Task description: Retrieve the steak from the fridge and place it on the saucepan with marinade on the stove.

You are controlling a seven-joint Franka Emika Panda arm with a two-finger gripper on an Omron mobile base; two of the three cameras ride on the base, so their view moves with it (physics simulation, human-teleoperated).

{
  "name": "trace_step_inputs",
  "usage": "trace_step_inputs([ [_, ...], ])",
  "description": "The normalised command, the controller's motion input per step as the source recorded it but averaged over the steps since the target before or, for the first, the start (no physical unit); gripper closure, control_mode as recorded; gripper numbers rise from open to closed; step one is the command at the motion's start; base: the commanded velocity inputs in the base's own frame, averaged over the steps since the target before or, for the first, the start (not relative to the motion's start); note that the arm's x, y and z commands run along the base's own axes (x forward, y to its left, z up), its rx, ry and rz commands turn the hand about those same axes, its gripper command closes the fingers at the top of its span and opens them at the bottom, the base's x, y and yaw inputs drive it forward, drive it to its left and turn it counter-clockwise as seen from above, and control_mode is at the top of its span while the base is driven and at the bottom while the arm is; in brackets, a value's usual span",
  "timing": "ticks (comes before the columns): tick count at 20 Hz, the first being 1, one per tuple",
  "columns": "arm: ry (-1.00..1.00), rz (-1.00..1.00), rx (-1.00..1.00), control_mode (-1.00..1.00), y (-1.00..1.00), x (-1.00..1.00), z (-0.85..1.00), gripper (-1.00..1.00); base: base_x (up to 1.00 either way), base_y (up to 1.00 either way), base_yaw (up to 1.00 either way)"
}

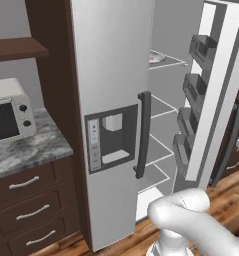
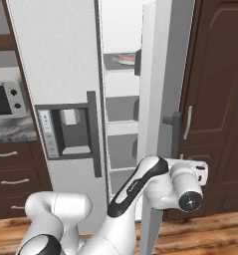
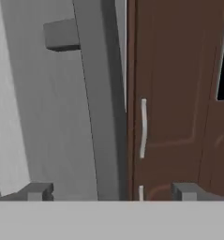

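steak (image 1: 156,58) lies on a plate on an upper shelf inside the fridge (image 1: 111,75), well above the claw (image 3: 111,191) and off to its side, deep in the open compartment. in the right base view the same pinkish slab (image 2: 125,59) shows on that high shelf.

the fridge's right door (image 1: 216,90) stands swung open, its shelves exposed, so the opening step looks done. the claw hangs low beside the outer face of that door, its fingers spread wide with nothing between them. ahead of it, from the hand view, are the grey door edge and the door's handle mount (image 3: 62,35) up and to one side, with a brown cabinet door (image 3: 179,93) just beyond.

by my reckoning the task is at an early stage. left to do: raise the claw and bring it round the door into the compartment, close on the steak, carry it out, drive to the stove and set it in the saucepan with marinade.
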Motion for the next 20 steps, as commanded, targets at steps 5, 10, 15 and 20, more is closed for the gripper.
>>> trace_step_inputs([
  [5,-0.08,-0.3,-0.11,-1.0,0.75,-0.67,0.49,-1.0,0.0,0.0,0.0],
  [10,0.11,-0.03,-0.15,-1.0,1.0,-0.09,0.51,-1.0,0.0,0.0,0.0],
  [15,0.11,-0.14,-0.1,-1.0,0.98,-0.56,0.2,-1.0,0.0,0.0,0.0],
  [20,0.0,-0.37,-0.1,-1.0,0.88,-0.13,0.0,-1.0,0.0,0.0,0.0],
])
